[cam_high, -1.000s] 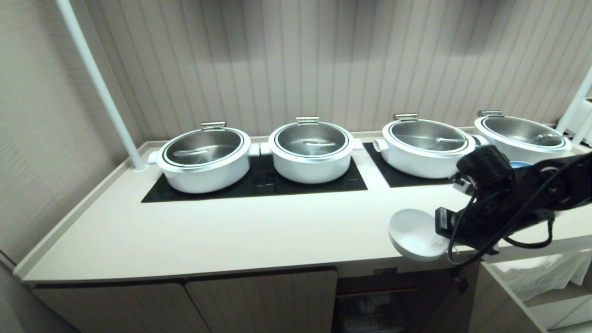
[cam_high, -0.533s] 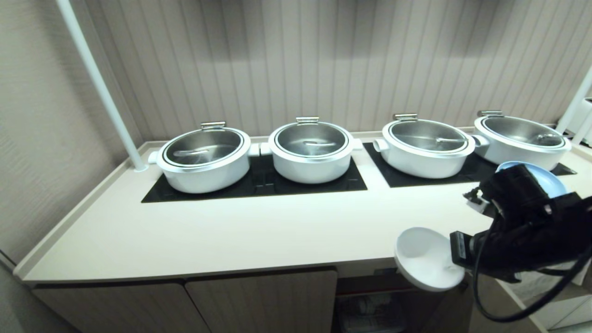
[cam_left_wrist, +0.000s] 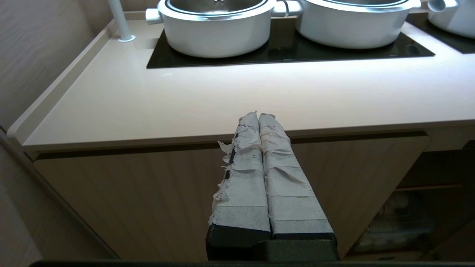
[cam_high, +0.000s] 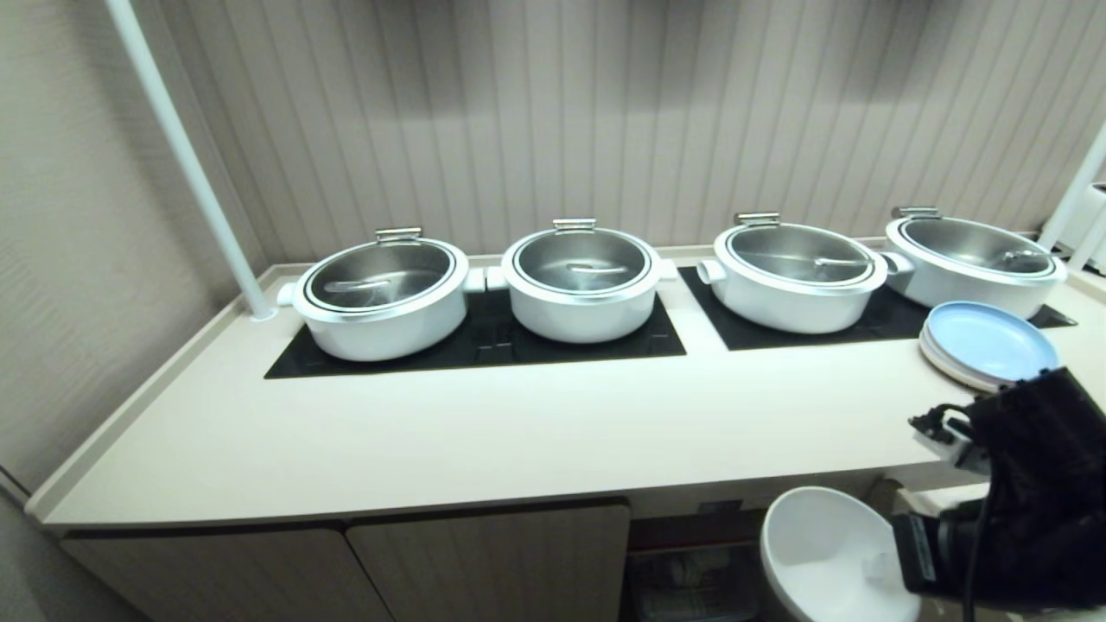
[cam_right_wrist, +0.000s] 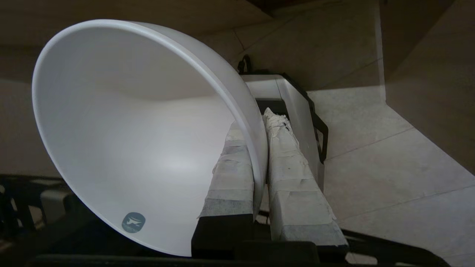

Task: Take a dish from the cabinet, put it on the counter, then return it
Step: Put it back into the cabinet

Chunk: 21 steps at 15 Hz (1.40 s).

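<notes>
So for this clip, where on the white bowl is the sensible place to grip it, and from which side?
The rim wall. The bowl is thin-walled, deep and open, so one finger goes inside and one outside, coming in edge-on over the lip. That is how the right gripper has it now, shut on the rim, bowl tipped below the counter edge. The smooth round body looks too wide to span.

Right gripper (cam_right_wrist: 259,122): fingers clamped on the rim of the dish (cam_right_wrist: 141,137), one inside, one outside; arm at lower right of head view. Left gripper (cam_left_wrist: 258,115): fingers pressed together, empty, pointing level.
</notes>
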Available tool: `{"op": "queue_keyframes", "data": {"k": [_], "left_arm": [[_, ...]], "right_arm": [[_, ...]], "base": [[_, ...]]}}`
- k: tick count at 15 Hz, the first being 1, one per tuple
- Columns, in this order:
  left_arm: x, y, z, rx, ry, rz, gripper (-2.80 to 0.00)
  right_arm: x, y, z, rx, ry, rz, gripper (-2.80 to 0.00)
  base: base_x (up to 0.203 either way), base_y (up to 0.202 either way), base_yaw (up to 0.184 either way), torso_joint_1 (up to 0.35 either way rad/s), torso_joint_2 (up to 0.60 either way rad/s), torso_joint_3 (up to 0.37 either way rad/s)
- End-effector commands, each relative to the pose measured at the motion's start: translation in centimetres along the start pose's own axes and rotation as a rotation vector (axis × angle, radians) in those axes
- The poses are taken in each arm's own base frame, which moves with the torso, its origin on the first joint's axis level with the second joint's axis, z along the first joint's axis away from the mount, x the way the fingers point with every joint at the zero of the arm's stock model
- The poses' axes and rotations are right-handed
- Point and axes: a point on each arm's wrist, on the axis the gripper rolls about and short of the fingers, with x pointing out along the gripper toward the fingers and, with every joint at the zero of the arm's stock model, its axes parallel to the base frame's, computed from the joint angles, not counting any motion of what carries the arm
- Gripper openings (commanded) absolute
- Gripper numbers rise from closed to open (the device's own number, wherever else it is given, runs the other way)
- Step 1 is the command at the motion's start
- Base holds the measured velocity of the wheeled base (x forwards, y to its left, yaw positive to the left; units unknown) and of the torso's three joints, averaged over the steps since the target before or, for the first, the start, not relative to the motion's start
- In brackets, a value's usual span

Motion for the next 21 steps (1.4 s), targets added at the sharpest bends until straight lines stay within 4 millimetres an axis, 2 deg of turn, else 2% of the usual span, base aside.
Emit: {"op": "queue_keyframes", "data": {"k": [1, 5, 14, 21], "left_arm": [[0.0, 0.0, 0.0, -0.001, -0.001, 0.000, -2.80], [0.0, 0.0, 0.0, -0.001, -0.001, 0.000, -2.80], [0.0, 0.0, 0.0, 0.001, -0.001, 0.000, -2.80], [0.0, 0.0, 0.0, -0.001, -0.001, 0.000, -2.80]], "right_arm": [[-1.1, -0.5, -2.0, -0.017, -0.003, 0.016, -2.80], [-1.5, -1.6, -4.3, -0.023, 0.027, 0.007, -2.80], [-1.6, -1.9, -6.8, -0.081, 0.116, 0.010, -2.80], [-1.7, -2.2, -7.2, -0.079, 0.113, 0.010, -2.80]], "base": [[0.000, 0.000, 0.000, 0.000, 0.00, 0.000], [0.000, 0.000, 0.000, 0.000, 0.00, 0.000], [0.000, 0.000, 0.000, 0.000, 0.00, 0.000], [0.000, 0.000, 0.000, 0.000, 0.00, 0.000]]}}
